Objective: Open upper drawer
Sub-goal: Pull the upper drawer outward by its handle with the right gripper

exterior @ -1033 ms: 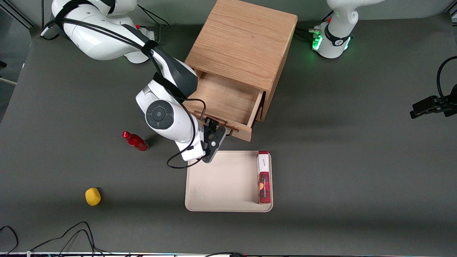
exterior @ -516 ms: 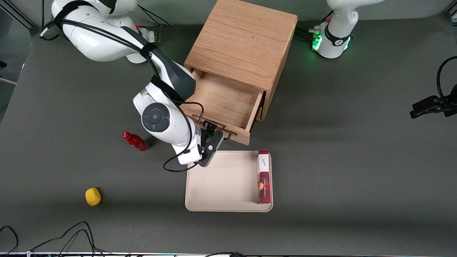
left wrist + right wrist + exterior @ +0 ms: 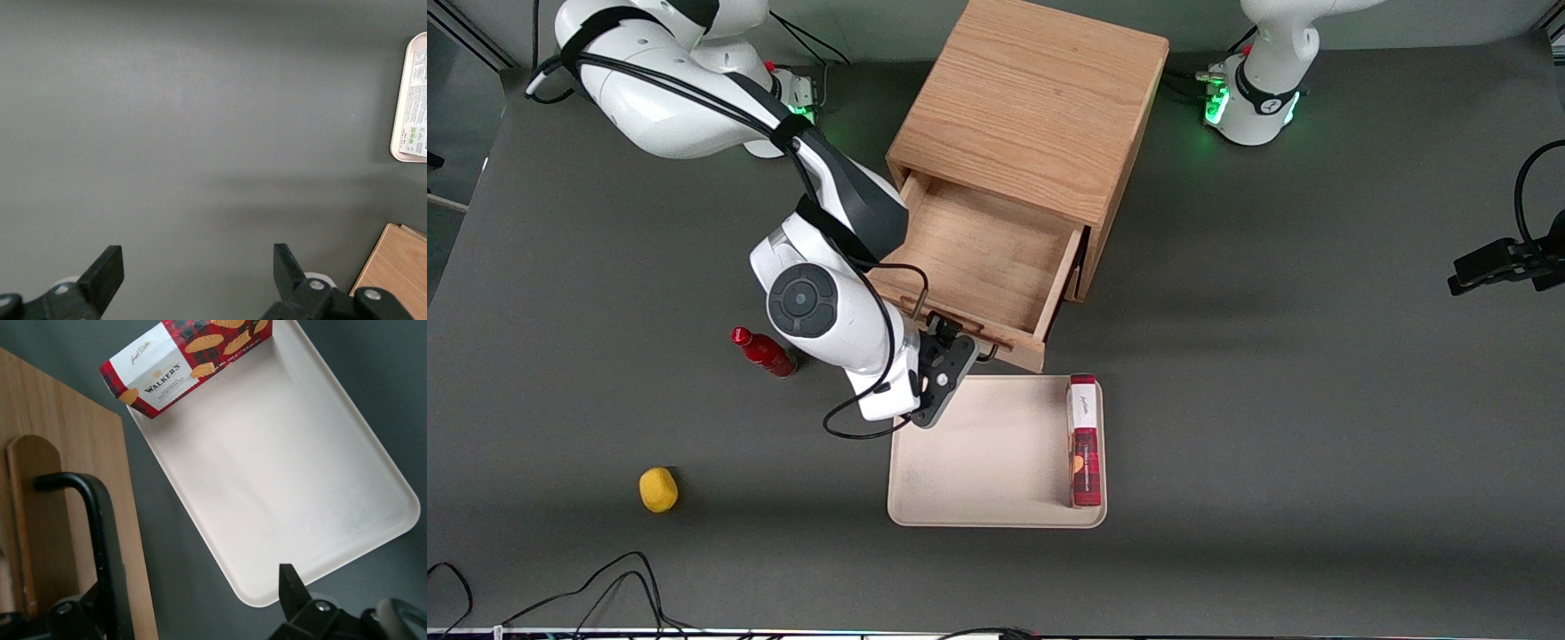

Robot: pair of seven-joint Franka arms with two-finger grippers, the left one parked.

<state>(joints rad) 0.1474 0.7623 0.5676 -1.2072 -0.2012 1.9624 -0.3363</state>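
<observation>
The upper drawer (image 3: 978, 253) of the oak cabinet (image 3: 1032, 98) stands pulled well out, and its inside is bare. Its front panel (image 3: 67, 453) carries the thin black bar handle (image 3: 100, 520). My right gripper (image 3: 947, 345) is at the drawer front, between the drawer and the tray. In the right wrist view the gripper (image 3: 180, 593) is open wide. One finger (image 3: 70, 613) lies against the handle bar, the other finger (image 3: 293, 587) hangs over the tray's corner. The bottom drawer is hidden under the open one.
A beige tray (image 3: 978, 462) lies close in front of the drawer, with a red shortbread box (image 3: 1085, 440) along one edge; both show in the right wrist view too, tray (image 3: 287, 473) and box (image 3: 180, 360). A red bottle (image 3: 763, 351) and a yellow lump (image 3: 658, 489) lie toward the working arm's end.
The drawer has slid a little farther out toward the tray. My right arm and gripper have moved with it, nearer the front camera and toward the working arm's end.
</observation>
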